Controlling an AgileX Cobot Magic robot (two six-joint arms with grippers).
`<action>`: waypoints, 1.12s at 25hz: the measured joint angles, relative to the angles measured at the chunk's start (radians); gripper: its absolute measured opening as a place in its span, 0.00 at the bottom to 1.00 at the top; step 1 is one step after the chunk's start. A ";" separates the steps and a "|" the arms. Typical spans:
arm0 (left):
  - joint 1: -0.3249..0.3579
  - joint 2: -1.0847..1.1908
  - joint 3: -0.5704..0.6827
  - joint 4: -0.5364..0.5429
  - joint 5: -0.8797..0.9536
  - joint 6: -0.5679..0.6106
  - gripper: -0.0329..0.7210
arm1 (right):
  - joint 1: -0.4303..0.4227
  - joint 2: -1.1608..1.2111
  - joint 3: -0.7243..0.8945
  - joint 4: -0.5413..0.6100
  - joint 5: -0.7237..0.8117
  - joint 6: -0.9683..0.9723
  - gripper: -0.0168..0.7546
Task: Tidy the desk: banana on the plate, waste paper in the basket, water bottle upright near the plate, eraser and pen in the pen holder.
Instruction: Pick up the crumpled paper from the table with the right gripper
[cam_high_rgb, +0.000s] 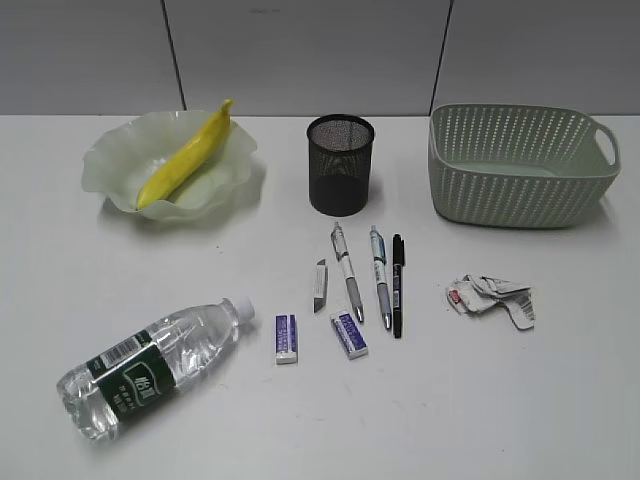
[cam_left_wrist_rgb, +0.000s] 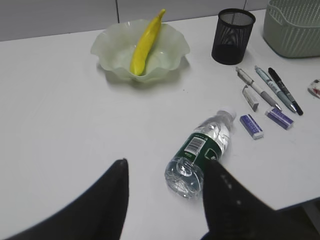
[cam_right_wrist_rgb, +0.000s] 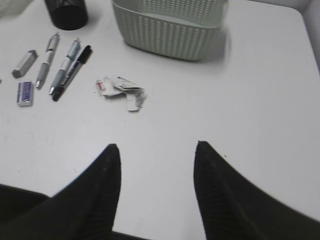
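White desk (cam_high_rgb: 560, 400) lay cluttered; banana (cam_high_rgb: 190, 155) already sat in the plate (cam_high_rgb: 110, 160). Left gripper (cam_left_wrist_rgb: 165, 197) and right gripper (cam_right_wrist_rgb: 157, 185) were both spread, empty — the water bottle (cam_high_rgb: 150, 370) lay sideways and could roll from a loose pinch.

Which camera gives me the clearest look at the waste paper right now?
The right wrist view: the waste paper lies whole and unobstructed on the desk, ahead of the open fingers, red print visible. The exterior view also shows it whole, but smaller. The left wrist view catches only a cropped sliver at its right edge.
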 joint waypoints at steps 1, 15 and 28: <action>0.000 -0.015 0.004 0.005 -0.002 -0.007 0.53 | 0.000 0.046 -0.008 0.038 -0.021 -0.063 0.51; -0.036 -0.022 0.012 0.041 -0.004 -0.046 0.53 | 0.194 0.973 -0.183 0.221 -0.182 -0.571 0.75; -0.042 -0.022 0.012 0.041 -0.004 -0.048 0.53 | 0.194 1.704 -0.529 0.109 -0.269 -0.576 0.78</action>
